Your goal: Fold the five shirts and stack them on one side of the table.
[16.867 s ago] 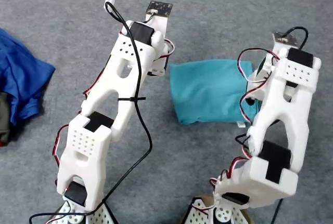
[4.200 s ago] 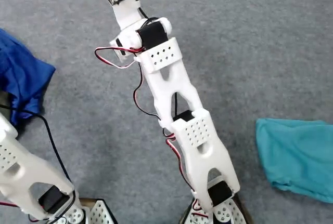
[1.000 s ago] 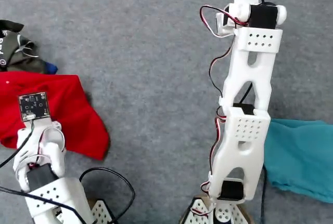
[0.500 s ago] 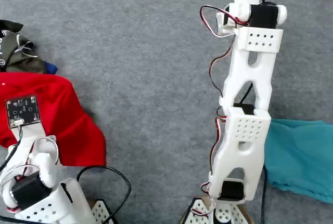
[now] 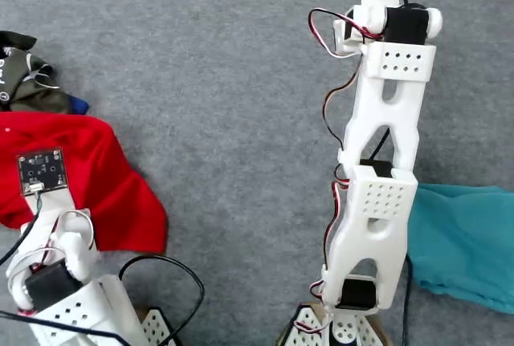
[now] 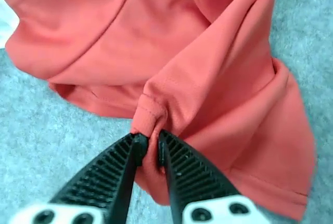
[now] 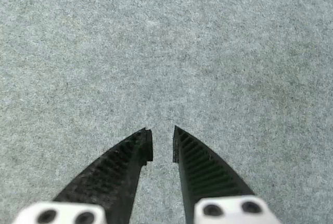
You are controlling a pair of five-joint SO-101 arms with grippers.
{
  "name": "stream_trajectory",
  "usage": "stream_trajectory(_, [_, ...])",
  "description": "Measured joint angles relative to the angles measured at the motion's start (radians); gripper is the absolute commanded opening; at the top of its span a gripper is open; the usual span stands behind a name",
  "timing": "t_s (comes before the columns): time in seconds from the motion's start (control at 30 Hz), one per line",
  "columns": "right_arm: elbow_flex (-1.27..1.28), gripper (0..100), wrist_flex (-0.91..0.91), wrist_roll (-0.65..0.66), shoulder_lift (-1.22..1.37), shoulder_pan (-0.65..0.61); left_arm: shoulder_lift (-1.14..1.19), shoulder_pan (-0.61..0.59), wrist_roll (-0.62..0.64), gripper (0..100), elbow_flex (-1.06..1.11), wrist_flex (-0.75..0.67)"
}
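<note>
A red shirt (image 5: 112, 181) lies crumpled at the near left of the grey table (image 5: 233, 105). My left gripper (image 6: 149, 142) is shut on a bunched fold of this red shirt (image 6: 208, 78), low over the cloth. A folded teal shirt (image 5: 466, 238) rests at the near right edge. A heap of dark shirts (image 5: 24, 81) sits at the far left. My right arm (image 5: 393, 49) stretches out to the far side of the table. Its gripper (image 7: 163, 143) hangs a little open above bare grey cloth, holding nothing.
The right arm's long white links (image 5: 377, 201) stand between the table's middle and the teal shirt. A black cable (image 5: 169, 270) loops by the left arm's base. Bare table (image 5: 241, 57) spreads across the middle and far side.
The left arm has drawn back toward the near edge with the red shirt, whose right edge shifted slightly. The right arm has risen and moved across the table.
</note>
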Motion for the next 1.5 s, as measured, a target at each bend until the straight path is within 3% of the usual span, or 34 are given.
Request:
stream_trajectory(0.17, [0.0, 9.2, 0.0, 0.0, 0.0, 0.0, 0.003, 0.0, 0.0, 2, 0.037, -0.149])
stream_trajectory(0.43, [0.0, 9.2, 0.0, 0.0, 0.0, 0.0, 0.003, 0.014, 0.0, 2, -0.061, -0.098])
stream_trajectory(0.57, [0.0, 9.2, 0.0, 0.0, 0.0, 0.0, 0.003, 0.097, 0.006, 2, -0.124, -0.012])
stream_trajectory(0.77, [0.003, 9.2, 0.0, 0.0, 0.0, 0.028, 0.035, 0.265, 0.12, 2, -0.241, 0.061])
stream_trajectory(0.97, [0.003, 9.2, 0.0, 0.0, 0.0, 0.058, 0.249, 0.414, 0.216, 2, -0.407, 0.063])
stream_trajectory(1.07, [0.003, 9.2, 0.0, 0.0, 0.0, 0.068, 0.397, 0.423, 0.236, 2, -0.528, 0.063])
stream_trajectory(1.17, [0.003, 9.2, 0.0, 0.0, 0.0, 0.075, 0.54, 0.321, 0.238, 2, -0.624, 0.063])
stream_trajectory(1.33, [0.02, 9.2, 0.0, 0.0, 0.0, 0.08, 0.783, 0.044, 0.241, 3, -0.789, 0.063])
stream_trajectory(1.5, [0.112, 9.2, 0.0, 0.0, 0.0, 0.08, 1.036, -0.123, 0.302, 19, -0.987, 0.063])
